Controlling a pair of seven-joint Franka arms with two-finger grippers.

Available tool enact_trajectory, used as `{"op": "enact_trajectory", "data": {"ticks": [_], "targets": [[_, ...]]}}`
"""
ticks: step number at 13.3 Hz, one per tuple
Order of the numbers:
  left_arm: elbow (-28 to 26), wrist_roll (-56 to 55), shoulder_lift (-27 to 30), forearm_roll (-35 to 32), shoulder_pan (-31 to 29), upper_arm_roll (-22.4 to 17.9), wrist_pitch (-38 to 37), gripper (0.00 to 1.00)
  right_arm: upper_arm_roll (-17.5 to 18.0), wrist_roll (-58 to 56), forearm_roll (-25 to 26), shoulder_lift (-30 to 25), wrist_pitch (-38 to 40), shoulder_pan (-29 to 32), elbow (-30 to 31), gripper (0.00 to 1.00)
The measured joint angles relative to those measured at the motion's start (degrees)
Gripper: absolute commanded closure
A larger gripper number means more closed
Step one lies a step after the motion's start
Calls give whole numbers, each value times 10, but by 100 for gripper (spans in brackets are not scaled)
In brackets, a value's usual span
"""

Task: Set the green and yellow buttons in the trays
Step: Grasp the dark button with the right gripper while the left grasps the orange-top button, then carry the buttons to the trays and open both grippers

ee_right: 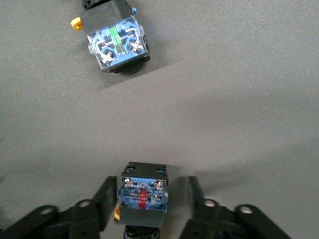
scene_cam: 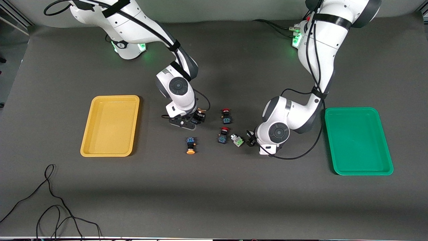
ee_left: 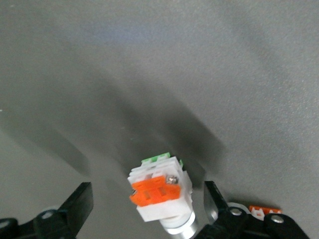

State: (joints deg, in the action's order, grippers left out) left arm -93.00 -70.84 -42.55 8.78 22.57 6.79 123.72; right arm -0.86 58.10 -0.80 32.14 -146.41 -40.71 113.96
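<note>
Front view: both arms down among the scattered switches mid-worktop, between yellow tray toward the right arm's end and green tray toward the left arm's end. Nothing in either yet.

Right tool low over a dark-bodied yellow button, jaws partly drawn in and straddling its blue-black body; one finger against it or nearly so, a gap visible at the other, so no firm hold yet. Left tool spread wide around a pale block button, orange and green faces showing, fingers clear of it on both sides.

Second yellow-capped button lying on the worktop nearer the front camera. Two red-capped switches between the tools, to be left alone.

Likely light, rigid, hard plastic; smooth-sided and apt to twist or squirt out if pinched off-centre. Best taken across the flat flanks of the square body, not the round cap. Moderate squeeze probably enough.
</note>
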Motion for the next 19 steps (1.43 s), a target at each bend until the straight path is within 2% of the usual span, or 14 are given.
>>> {"op": "enact_trajectory", "data": {"ticks": [1, 2, 4, 6, 10, 12, 13, 15, 19], "targets": [[0, -3, -1, 0, 0, 0, 6, 80, 0, 1, 0, 0, 0, 0, 0, 74], [0, -5, -2, 0, 0, 0, 12, 100, 0, 4, 0, 0, 0, 0, -1, 74], [0, -5, -4, -11, 7, 0, 32, 100, 0, 7, 0, 0, 0, 0, -3, 74], [5, -9, -3, -51, 20, 0, 37, 100, 0, 7, 0, -6, 14, 0, -18, 76], [11, -6, 0, -66, 21, -6, 14, 100, -4, 6, 0, -78, 192, 2, -88, 76], [36, 31, 19, -66, 7, -8, -65, 100, -13, -23, 0, -120, 278, 15, -113, 76], [47, 57, 36, -66, -3, -8, -109, 100, -30, -61, 1, -138, 306, 20, -116, 76], [63, 124, 82, -66, -25, -9, -202, 100, -91, -172, 1, -170, 357, 26, -117, 76], [72, 289, 178, -67, -101, -13, -353, 100, -264, -443, 1, -218, 385, 35, -86, 76]]}}
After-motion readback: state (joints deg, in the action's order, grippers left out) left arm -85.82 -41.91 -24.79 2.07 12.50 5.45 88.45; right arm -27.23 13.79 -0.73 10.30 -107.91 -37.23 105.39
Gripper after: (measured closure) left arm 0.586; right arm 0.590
